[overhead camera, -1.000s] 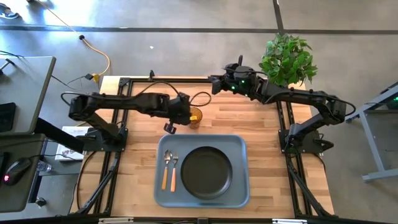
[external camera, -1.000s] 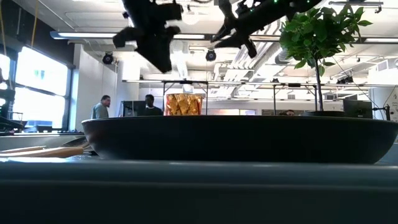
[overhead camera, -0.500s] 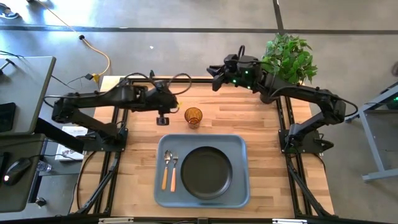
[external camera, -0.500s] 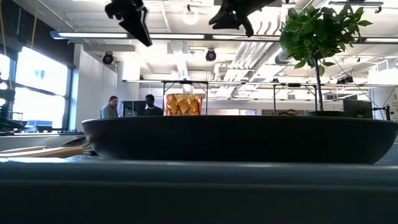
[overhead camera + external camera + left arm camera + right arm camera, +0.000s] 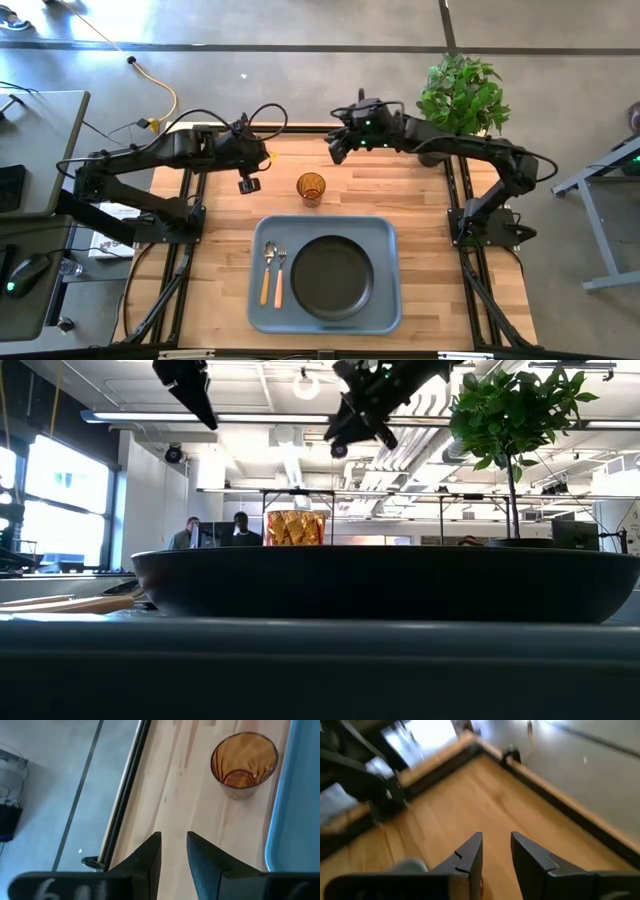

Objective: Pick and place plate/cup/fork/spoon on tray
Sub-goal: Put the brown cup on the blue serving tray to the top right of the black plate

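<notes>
Sitting on the wooden bench (image 5: pixel 420 200) just beyond the tray's (image 5: pixel 385 300) far rim, the amber cup (image 5: pixel 311 187) is untouched and upright. On the tray lie the plate (image 5: pixel 332 276), the spoon (image 5: pixel 267 272) and the fork (image 5: pixel 280 273), side by side at its left. Left tool (image 5: pixel 247 184) hovers left of the cup, fingers narrowly apart and empty. Right tool (image 5: pixel 336 150) hangs above the far edge, likewise narrowly parted, holding nothing.

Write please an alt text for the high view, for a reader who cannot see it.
A blue-grey tray holds a black plate, a spoon and a fork; an amber cup stands on the wooden table beyond it. Both claws, left and right, hang empty above the table.
</notes>
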You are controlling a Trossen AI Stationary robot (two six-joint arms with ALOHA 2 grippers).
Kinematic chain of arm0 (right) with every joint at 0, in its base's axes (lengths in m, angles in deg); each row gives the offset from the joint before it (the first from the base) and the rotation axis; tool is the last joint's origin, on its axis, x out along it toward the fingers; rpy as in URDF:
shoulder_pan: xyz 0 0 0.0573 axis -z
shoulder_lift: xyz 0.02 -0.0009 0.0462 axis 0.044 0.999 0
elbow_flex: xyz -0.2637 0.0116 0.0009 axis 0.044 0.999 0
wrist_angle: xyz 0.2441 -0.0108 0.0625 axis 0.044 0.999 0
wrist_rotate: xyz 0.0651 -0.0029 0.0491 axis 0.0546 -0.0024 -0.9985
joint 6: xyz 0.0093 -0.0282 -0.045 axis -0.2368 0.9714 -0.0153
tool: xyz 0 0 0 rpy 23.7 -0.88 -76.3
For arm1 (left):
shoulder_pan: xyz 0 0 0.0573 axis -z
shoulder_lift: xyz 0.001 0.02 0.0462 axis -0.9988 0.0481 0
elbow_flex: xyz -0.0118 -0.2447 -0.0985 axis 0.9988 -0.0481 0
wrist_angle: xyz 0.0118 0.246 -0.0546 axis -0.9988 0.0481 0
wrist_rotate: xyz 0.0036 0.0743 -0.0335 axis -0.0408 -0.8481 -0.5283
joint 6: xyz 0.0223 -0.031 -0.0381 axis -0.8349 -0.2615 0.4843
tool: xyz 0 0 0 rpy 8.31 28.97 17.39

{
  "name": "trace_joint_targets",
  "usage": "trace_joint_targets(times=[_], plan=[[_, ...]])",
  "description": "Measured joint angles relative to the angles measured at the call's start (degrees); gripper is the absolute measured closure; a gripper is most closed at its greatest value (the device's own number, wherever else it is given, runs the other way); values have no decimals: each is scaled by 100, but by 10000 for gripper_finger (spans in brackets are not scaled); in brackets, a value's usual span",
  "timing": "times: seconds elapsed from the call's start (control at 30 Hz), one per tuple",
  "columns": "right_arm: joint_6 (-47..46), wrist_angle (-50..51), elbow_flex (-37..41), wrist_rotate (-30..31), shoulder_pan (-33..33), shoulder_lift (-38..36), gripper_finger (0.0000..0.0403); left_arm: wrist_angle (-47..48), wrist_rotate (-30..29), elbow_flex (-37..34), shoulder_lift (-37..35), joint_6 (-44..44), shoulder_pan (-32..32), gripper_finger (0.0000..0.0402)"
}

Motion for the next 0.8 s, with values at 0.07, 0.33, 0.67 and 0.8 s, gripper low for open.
trace_joint_targets(times=[0.07, 0.33, 0.67, 0.8], plan=[[-2, 125, 0, 1, -35, 101, 301, 15, 0, 0, -7, 41, -30, 319], [-406, 170, 0, -123, -164, 568, 259, 2, 36, 0, -7, 50, -34, 319], [-662, 294, 0, -211, -439, 1095, 258, -6, 46, 0, -7, 135, -34, 319], [-755, 396, 0, -174, -534, 1261, 258, -18, 48, -1, -7, 138, -34, 319]])
